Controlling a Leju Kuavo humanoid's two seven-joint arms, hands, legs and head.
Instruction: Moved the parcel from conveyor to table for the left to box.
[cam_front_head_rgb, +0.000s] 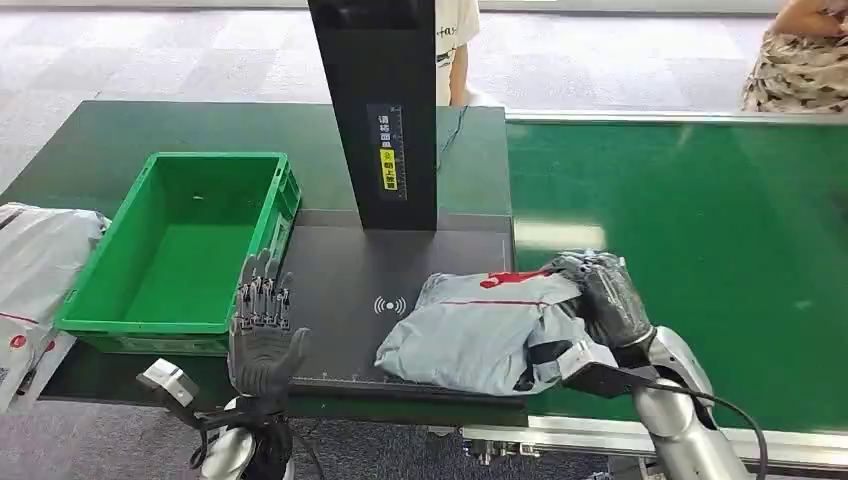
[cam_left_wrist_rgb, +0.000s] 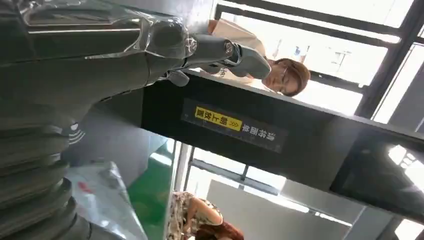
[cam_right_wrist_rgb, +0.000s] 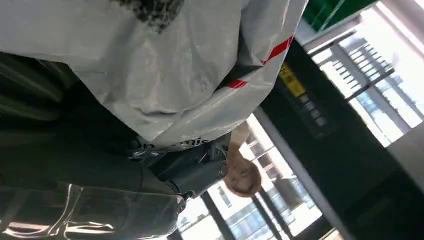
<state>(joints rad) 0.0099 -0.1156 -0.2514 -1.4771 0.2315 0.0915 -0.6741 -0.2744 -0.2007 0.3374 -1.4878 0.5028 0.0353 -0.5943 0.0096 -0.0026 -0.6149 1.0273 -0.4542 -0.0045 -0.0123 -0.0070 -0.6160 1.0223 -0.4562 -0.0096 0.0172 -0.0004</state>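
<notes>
While the right hand (cam_front_head_rgb: 603, 290) grips it, the parcel (cam_front_head_rgb: 480, 330) lies flat — long axis across the table (cam_front_head_rgb: 340, 290)

The tall black upright scanner post (cam_front_head_rgb: 372, 110) bears a yellow label (cam_front_head_rgb: 388, 168) and white Chinese characters, too small to read.

A white wireless-wave symbol (cam_front_head_rgb: 389, 305) marks the dark flat scanning pad (cam_front_head_rgb: 340, 290).

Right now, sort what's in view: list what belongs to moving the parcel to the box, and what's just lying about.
Part of the job:
- grey parcel, on the dark table
- right robot hand, gripping the parcel
- left robot hand, raised with fingers apart
- green box, empty
- green conveyor

Lying about:
- black post with a yellow label
- white bag beside the box
</notes>
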